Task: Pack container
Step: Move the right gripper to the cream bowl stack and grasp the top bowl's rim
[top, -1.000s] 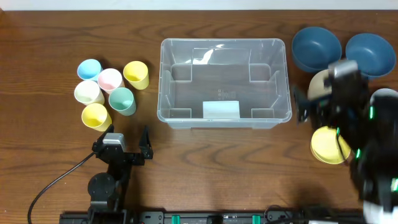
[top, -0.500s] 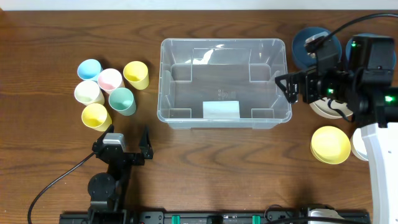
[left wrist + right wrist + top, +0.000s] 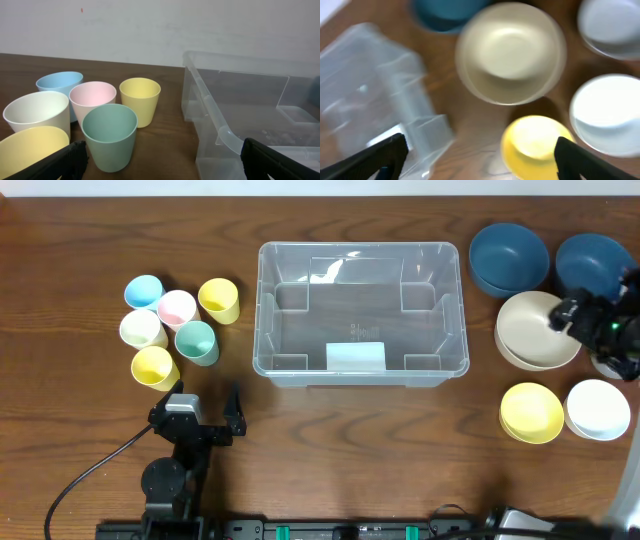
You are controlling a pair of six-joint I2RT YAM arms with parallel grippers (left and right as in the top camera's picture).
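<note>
no legible text, white label [image 3: 355, 356] on container [image 3: 452, 310] unreadable

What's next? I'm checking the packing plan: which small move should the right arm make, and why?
Probably lower the open right gripper toward the rim of the beige bowl: that bowl lies right ahead in the wrist view, the gripper holds nothing, and the container is empty.

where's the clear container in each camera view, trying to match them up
Overhead: the container sits centre, in the upper half.
Left wrist: the container fills the right side, cut off by the right and bottom edges.
Right wrist: the container is on the left, blurred.
Landmarks: the nearest yellow cup ties overhead to left wrist; the cream bowl ties overhead to right wrist.
</note>
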